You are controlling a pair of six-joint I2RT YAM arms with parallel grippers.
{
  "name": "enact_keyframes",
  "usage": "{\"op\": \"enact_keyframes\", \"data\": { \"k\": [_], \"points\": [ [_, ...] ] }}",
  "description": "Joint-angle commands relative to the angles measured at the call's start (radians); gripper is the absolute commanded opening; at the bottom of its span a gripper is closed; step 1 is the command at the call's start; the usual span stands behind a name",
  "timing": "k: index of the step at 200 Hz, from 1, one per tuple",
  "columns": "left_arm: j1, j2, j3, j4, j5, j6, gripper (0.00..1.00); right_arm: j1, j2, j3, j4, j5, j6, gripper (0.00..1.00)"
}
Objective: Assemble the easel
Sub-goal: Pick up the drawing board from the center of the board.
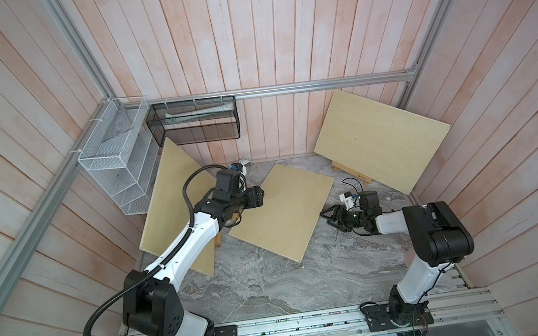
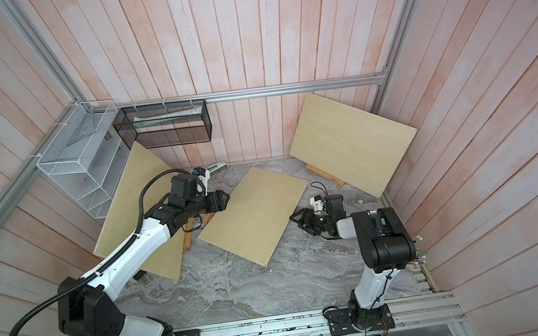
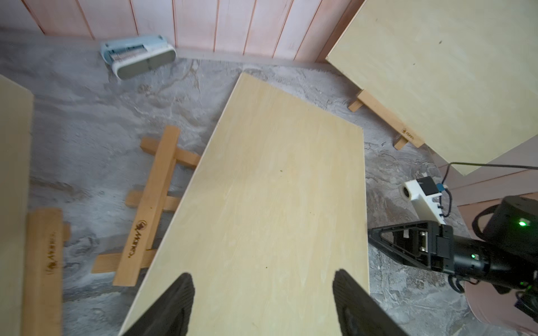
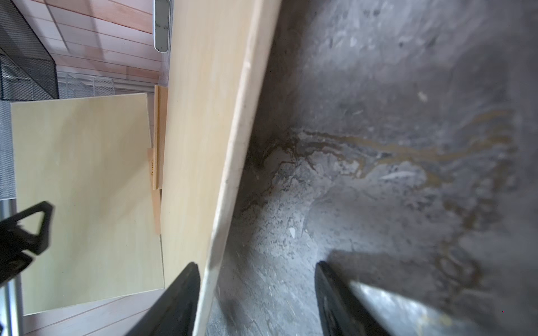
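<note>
Hovering: left claw, jaws wide and empty, above the left edge of the flat board. Right claw, jaws apart, gripping nothing; the board's edge runs just inside one finger. Easel frame flat on the surface, beside the left claw, partly under the board. Beyond: second board, leaning against the wall.

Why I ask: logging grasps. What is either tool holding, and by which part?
Nothing held: left tool open over the flat board, right tool open astride its edge.
</note>
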Motion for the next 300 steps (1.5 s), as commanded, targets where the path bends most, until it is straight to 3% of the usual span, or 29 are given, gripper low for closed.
{"op": "enact_keyframes", "data": {
  "k": [1,69,164,202,243,249,271,283,300],
  "points": [
    [0.022,0.041,-0.057,0.223,0.028,-0.088,0.78,0.005,0.034,-0.006,0.142,-0.051,0.062,0.63],
    [0.050,0.206,-0.091,0.316,-0.006,-0.127,0.78,0.072,0.145,0.087,0.232,-0.072,0.098,0.56],
    [0.085,0.349,-0.097,0.415,0.040,-0.155,0.78,0.085,0.265,0.051,0.713,-0.147,0.382,0.40],
    [0.095,0.367,-0.104,0.431,0.064,-0.161,0.78,0.091,0.313,0.059,0.835,-0.156,0.452,0.28],
    [0.096,0.392,-0.104,0.448,0.096,-0.174,0.78,0.094,0.345,0.044,1.090,-0.156,0.598,0.00],
    [0.096,0.393,-0.106,0.452,0.103,-0.178,0.78,0.094,0.334,0.038,1.103,-0.150,0.598,0.00],
    [0.098,0.375,-0.101,0.453,0.118,-0.184,0.78,0.095,0.234,0.027,0.994,-0.139,0.524,0.00],
    [0.099,0.350,-0.090,0.439,0.122,-0.181,0.78,0.094,0.146,0.031,0.822,-0.124,0.403,0.00],
    [0.101,0.308,-0.069,0.407,0.121,-0.165,0.78,0.097,0.001,0.084,0.428,-0.071,0.156,0.00]
  ]
}}
